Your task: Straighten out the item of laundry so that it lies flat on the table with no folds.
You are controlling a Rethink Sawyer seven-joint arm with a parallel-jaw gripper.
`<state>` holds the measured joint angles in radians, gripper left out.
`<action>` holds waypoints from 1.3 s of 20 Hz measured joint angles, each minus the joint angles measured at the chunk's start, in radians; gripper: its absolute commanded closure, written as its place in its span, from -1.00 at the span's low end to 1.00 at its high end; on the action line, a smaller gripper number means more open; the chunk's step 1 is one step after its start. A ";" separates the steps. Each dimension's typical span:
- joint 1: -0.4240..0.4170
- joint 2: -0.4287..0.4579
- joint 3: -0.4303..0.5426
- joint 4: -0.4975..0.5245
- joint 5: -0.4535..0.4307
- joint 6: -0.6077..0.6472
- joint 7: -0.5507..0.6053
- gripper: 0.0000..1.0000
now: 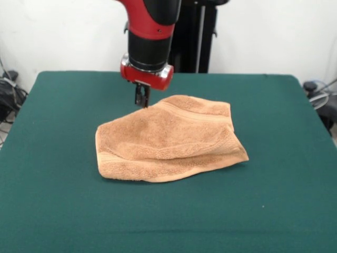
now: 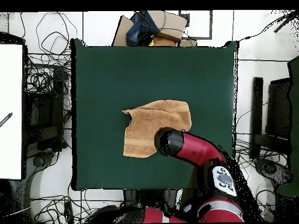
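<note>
1. Since the towel (image 1: 168, 139) sits pretty much mid-table, you've got bare green felt on every side of it; the table (image 1: 58, 211) is way bigger than the cloth, so there's plenty of open room out to all four edges.
2. The towel isn't flat. In the front view a thick fold runs along its near side, the right end tapers to a point, and a woven band stripe shows near the far hem. From overhead it's an uneven shape (image 2: 153, 133) with a ragged notch on one side.
3. The gripper (image 1: 141, 100) hangs at the towel's far edge, tips a little above the cloth. They look close together, with no towel pinched between them. Overhead, the arm (image 2: 195, 149) covers that corner completely.
4. Writing: nothing readable. There's a white patch with dark marks on the arm (image 2: 223, 179), too small to make out.
5. Around the table: tangles of cables (image 2: 44, 76) on the floor, a cardboard box (image 2: 163, 23) just past one edge, dark equipment (image 2: 274, 111) on another side. None of it is on the felt; only the arm itself overhangs the towel.
</note>
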<state>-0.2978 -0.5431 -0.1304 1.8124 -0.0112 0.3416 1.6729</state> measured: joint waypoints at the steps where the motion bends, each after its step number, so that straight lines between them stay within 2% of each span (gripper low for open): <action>1: 0.001 0.005 0.000 -0.005 0.000 0.000 0.000 1.00; 15: 0.031 0.070 0.002 -0.087 0.000 0.000 0.000 1.00; 26: 0.037 0.080 0.003 -0.093 0.000 0.000 0.000 1.00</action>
<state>-0.2609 -0.4634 -0.1273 1.7194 -0.0110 0.3416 1.6729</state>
